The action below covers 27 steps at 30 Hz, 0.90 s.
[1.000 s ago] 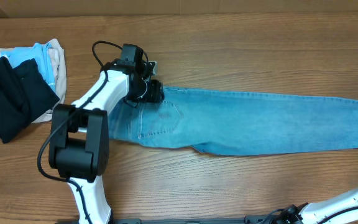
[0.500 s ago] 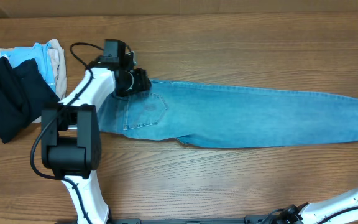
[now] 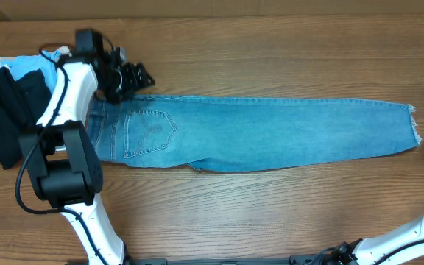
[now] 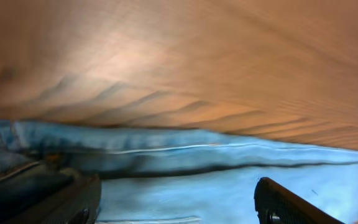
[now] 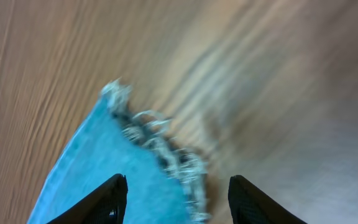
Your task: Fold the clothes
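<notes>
Jaws apart — left gripper (image 3: 135, 79) at jeans (image 3: 271, 136) waistband

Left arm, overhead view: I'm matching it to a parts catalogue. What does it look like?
The left arm has glossy white links and bulky black joint housings, with a thin black cable looping beside the lower joint. Its tool is black.

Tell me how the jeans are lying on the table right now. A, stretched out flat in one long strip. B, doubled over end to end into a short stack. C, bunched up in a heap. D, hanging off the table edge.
A: the jeans lie flat in one long strip across the table, running from beside the left gripper to the frayed hem at the other end.
</notes>
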Available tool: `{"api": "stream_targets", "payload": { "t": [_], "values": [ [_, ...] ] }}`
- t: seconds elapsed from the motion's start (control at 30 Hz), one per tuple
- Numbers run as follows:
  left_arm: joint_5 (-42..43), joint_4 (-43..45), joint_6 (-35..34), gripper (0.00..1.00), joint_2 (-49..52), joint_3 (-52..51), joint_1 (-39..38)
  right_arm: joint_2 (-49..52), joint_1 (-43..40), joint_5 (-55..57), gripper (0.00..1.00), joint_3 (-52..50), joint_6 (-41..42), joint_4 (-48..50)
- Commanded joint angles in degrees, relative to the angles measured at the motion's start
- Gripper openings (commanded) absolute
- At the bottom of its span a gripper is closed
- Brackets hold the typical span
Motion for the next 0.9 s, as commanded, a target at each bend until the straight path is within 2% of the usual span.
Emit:
{"api": "stream_targets", "payload": {
  "t": [0.0,0.33,0.67,0.77,0.87],
  "values": [
    [1.6,-3.9,1.0,0.81,-0.6,6.2,-1.1,2.7,2.2,-2.6,0.57,1.1,-5.9,-0.8],
    [-0.8,-12.4,1.6,0.8,-0.6,7.2,-1.5,7.5,3.4,0.3,0.58,-0.1,-7.0,0.6],
    [-1.0,-13.8,2.1,0.8,-0.6,7.2,-1.6,10.4,3.5,-0.6,0.57,0.0,-7.1,-0.2],
    [-1.0,-13.8,2.1,0.8,-0.6,7.2,-1.6,10.7,3.9,-7.5,0.44,-0.1,-9.6,-0.3],
    [-1.0,-13.8,2.1,0.8,-0.6,7.2,-1.7,10.7,4.2,-12.1,0.25,0.0,-10.9,-0.1]
  ]
}}
